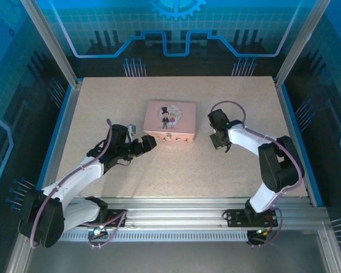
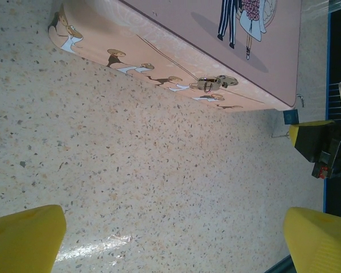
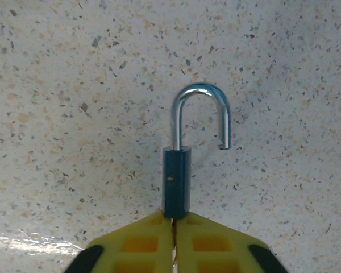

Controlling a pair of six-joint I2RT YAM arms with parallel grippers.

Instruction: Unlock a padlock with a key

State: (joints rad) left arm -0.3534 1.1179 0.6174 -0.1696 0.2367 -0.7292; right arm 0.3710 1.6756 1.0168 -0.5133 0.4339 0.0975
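A dark blue padlock [image 3: 177, 181] with its silver shackle [image 3: 202, 114] swung open sticks out from the tips of my right gripper [image 3: 174, 219], just above the speckled table. The yellow fingers [image 3: 142, 242] stand almost together, with a thin metal sliver, apparently the key [image 3: 173, 239], in the slit between them. In the top view my right gripper [image 1: 219, 139] is to the right of the pink box [image 1: 170, 120]. My left gripper [image 2: 173, 242] is wide open over bare table, short of the box's front clasp [image 2: 213, 83]. The left wrist view also catches the padlock [image 2: 290, 116] beyond the box's corner.
The pink box [image 2: 176, 40] with a cartoon couple on its lid lies mid-table between the two arms. Blue enclosure walls and metal rails [image 1: 204, 213] border the table. Open tabletop [image 1: 176, 170] lies in front of the box.
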